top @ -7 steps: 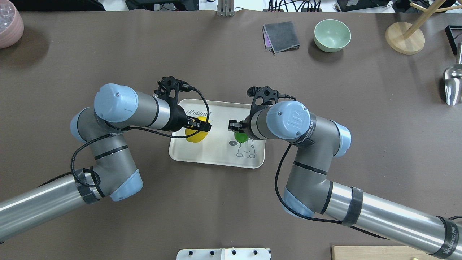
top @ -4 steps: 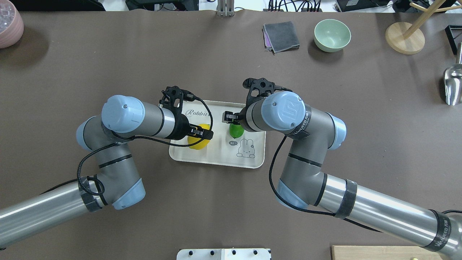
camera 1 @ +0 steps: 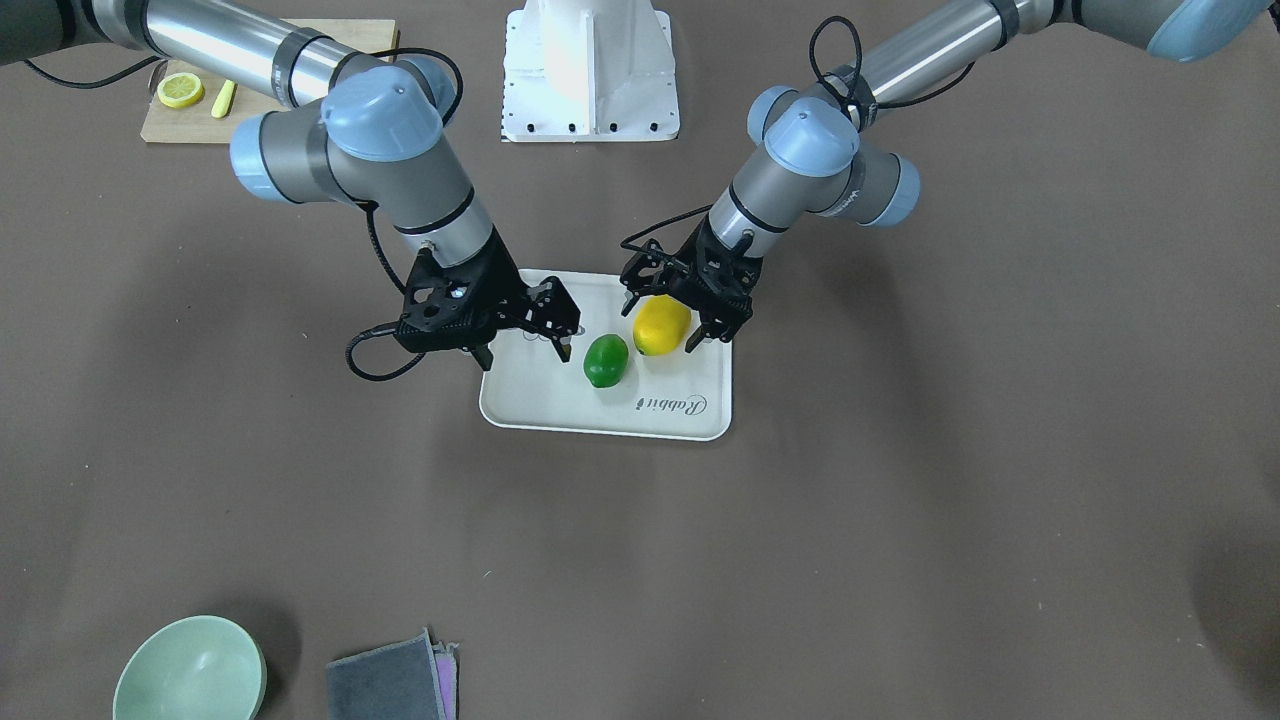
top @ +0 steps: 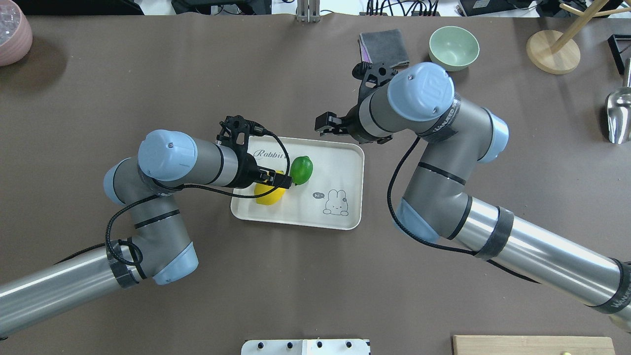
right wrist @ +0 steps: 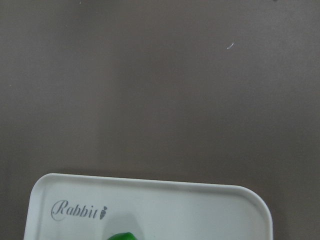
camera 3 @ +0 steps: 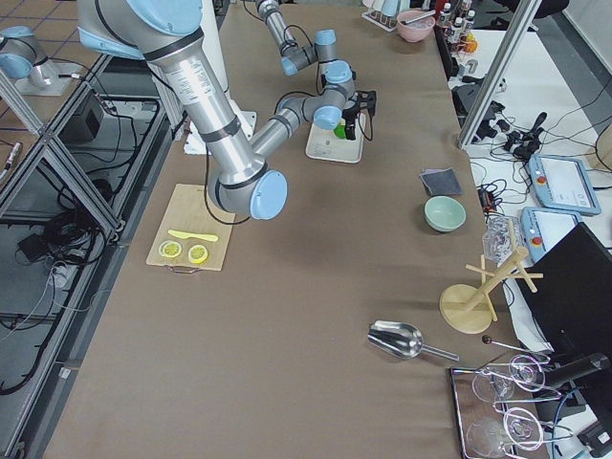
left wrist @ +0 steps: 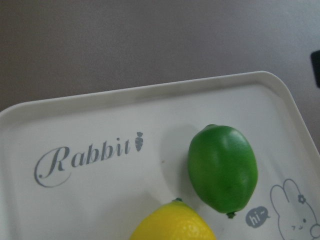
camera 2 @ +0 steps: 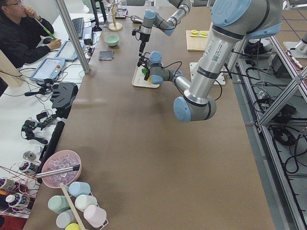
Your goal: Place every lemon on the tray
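Observation:
The cream tray (top: 340,162) lies mid-table and both lemons lie on it, close together. The yellow lemon (top: 267,195) is partly under my left gripper (top: 278,181), which is low over it and open, a finger at each side of it in the front view (camera 1: 680,315). The green lemon (top: 301,169) lies free beside it. My right gripper (top: 331,127) is open and empty, raised over the tray's far edge. The left wrist view shows the green lemon (left wrist: 223,168), the yellow lemon's top (left wrist: 172,222) and the tray (left wrist: 75,210). The right wrist view shows the tray's far rim (right wrist: 200,182).
A grey cloth (top: 384,49), a green bowl (top: 453,48), a wooden stand (top: 552,52) and a metal scoop (top: 618,116) stand at the far right. A pink bowl (top: 12,37) is far left. A cutting board (camera 1: 165,125) with a lemon slice (camera 1: 180,90) is near the robot's base.
My right gripper has let go of the green lemon and risen away toward the tray's far side. The green lemon now lies beside the yellow one. The left arm has barely moved.

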Motion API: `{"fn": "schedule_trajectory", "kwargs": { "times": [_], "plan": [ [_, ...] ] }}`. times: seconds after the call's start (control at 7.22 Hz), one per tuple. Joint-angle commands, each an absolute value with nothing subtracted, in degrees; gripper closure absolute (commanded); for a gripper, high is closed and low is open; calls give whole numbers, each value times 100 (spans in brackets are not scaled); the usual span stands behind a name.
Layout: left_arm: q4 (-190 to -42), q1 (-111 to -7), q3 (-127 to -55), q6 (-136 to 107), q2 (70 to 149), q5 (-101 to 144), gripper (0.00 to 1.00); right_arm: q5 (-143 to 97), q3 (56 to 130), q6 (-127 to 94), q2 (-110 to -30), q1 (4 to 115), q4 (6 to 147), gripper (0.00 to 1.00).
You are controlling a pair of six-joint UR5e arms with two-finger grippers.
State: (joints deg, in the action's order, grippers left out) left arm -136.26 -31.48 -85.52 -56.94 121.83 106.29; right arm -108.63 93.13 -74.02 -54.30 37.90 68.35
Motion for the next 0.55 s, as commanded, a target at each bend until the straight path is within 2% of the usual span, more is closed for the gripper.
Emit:
{"fn": "schedule_trajectory", "kwargs": {
  "times": [0.0,0.42],
  "plan": [
    [-13579,-3714,-8692,-5687,12164,10992,2,-11118,9955,-6465,-5982,4068,7181,0],
    [-13011,-4725,-8657,-5074,12138,11206,2,-11153,10351,-5636,-7036,4559,7032,0]
  ]
}}
